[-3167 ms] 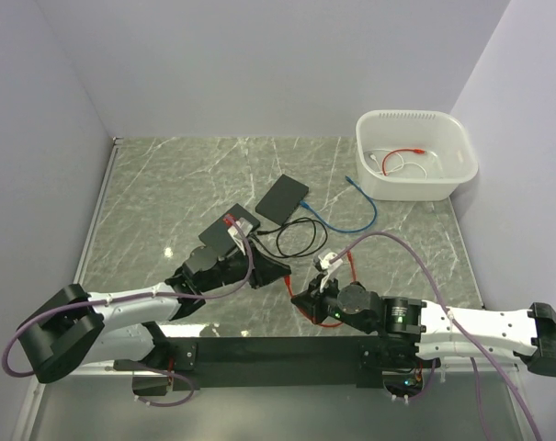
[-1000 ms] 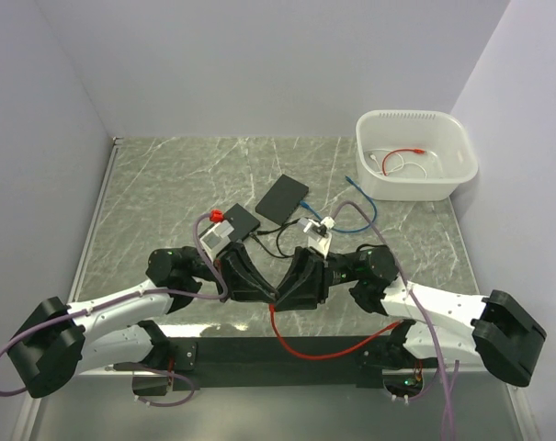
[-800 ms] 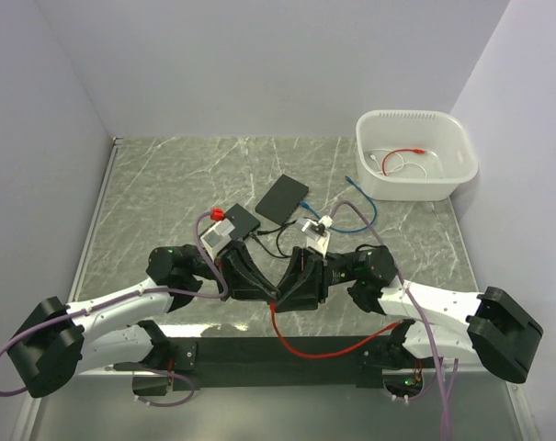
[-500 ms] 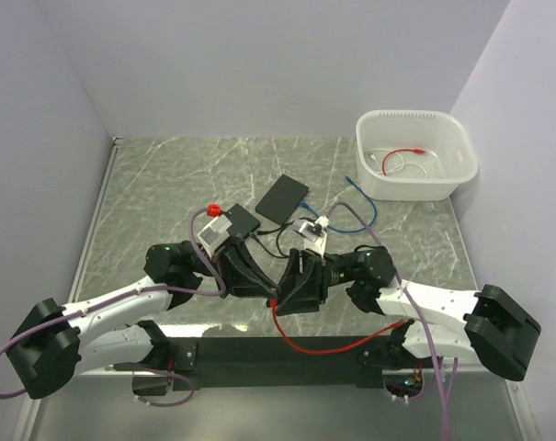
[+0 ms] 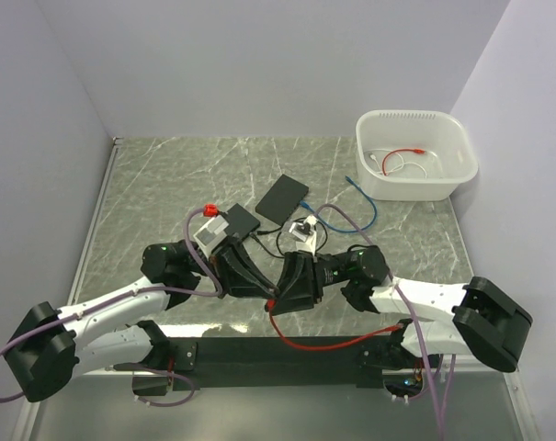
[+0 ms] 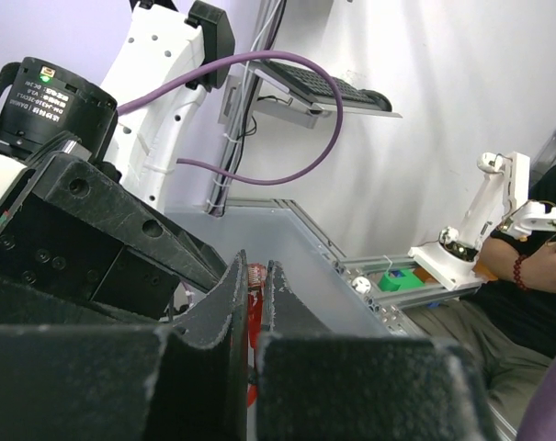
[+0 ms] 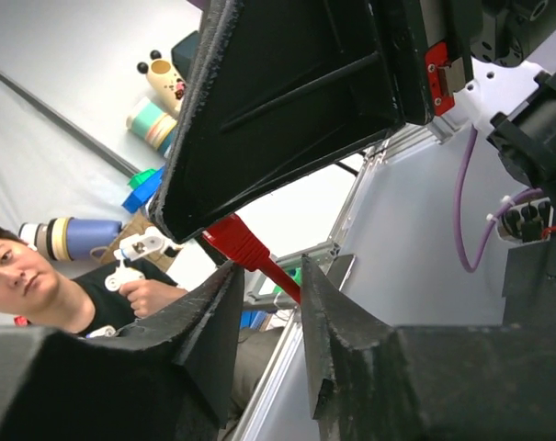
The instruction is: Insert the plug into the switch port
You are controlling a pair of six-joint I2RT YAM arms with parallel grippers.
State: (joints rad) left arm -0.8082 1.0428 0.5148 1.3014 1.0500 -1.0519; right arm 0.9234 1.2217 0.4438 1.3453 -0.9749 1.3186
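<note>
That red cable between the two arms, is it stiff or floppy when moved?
Probably floppy: the red cable trails off in a loose, sagging curve. It is thin, so likely light. The end pinched in the left gripper looks more rigid.

The red plug (image 7: 236, 241) sits pinched in my left gripper (image 6: 256, 268), its red cable (image 5: 323, 343) trailing toward my bases, well apart from the flat black switch (image 5: 284, 196).

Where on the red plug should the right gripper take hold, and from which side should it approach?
Probably the tapered boot of the red plug, just behind where the left gripper pinches it. The right gripper should come from the opposite side, jaws across the boot, which sticks out free there.
</note>
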